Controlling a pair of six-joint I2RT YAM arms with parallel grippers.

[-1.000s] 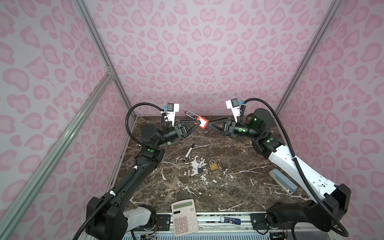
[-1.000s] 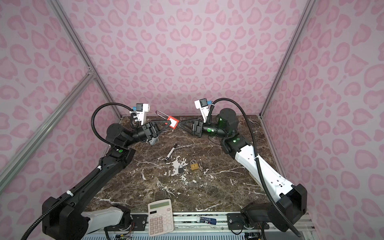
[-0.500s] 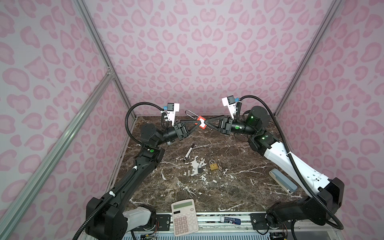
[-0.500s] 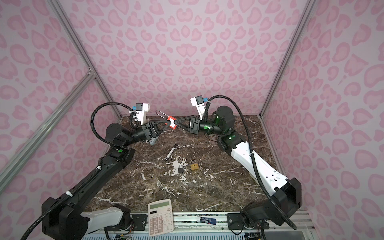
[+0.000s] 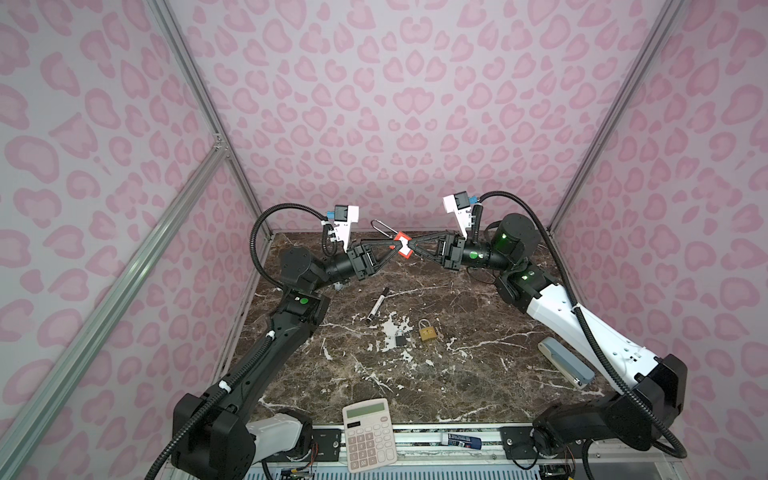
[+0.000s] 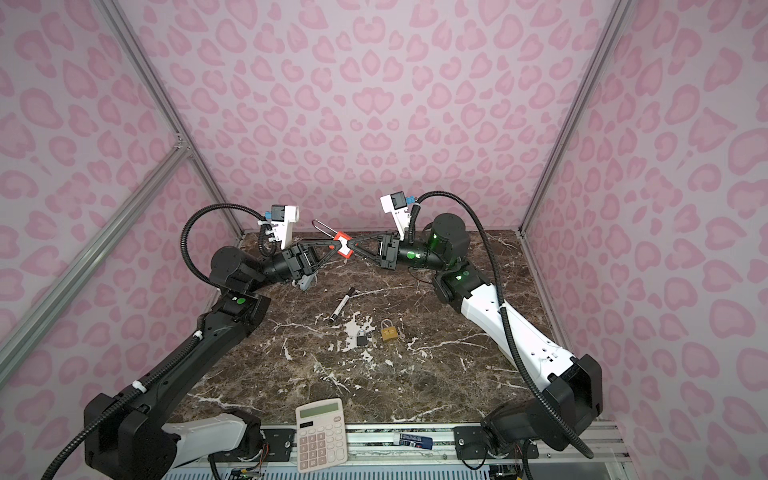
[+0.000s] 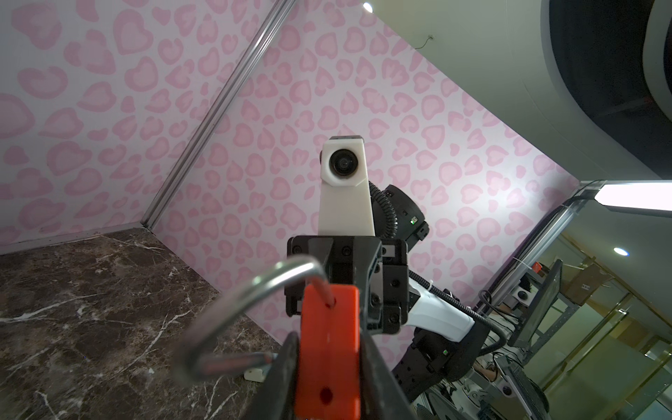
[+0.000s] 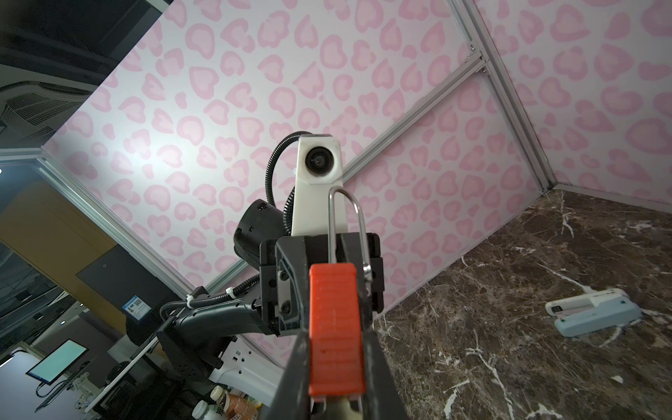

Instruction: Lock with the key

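While red padlock (image 5: 402, 248) hangs aloft | right fingers (image 8: 376, 382) clamp it | left fingers (image 7: 374, 382): cannot tell

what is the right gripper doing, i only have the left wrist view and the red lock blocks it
Observer: in both top views the right gripper and the left gripper meet at the red padlock from opposite sides, in mid-air.
Operator: is it actually on the lock
Observer: in the right wrist view its fingers sit against both sides of the red body.
Operator: what's on the table
Observer: on the table lie a black pen, a brass padlock and a small dark padlock, nearer the front.
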